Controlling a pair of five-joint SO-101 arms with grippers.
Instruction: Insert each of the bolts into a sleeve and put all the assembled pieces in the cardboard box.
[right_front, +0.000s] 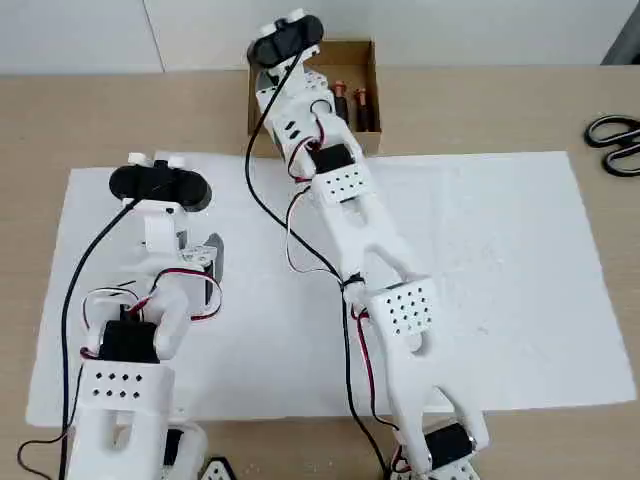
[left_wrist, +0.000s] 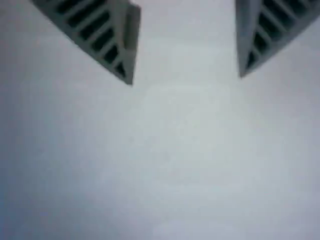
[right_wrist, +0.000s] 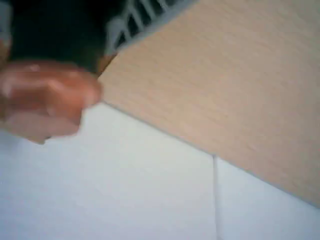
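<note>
The cardboard box (right_front: 376, 92) stands at the table's far edge, with two reddish-brown sleeved pieces (right_front: 351, 106) lying in its right half. My right arm stretches out to it, and its gripper (right_front: 290, 88) hangs over the box's left half under the black wrist camera. In the right wrist view a blurred reddish-brown sleeve with a black bolt end (right_wrist: 47, 97) sits at my right gripper (right_wrist: 100, 55), beside a grey ribbed finger (right_wrist: 145, 15). My left gripper (right_front: 205, 262) hovers low over the white sheet (right_front: 480, 280), open with nothing between its grey fingers (left_wrist: 112, 45).
Black-handled scissors (right_front: 615, 140) lie on the bare wood at the far right. The white sheet (left_wrist: 175, 165) covers most of the table between the arms. Black cables trail from both wrists.
</note>
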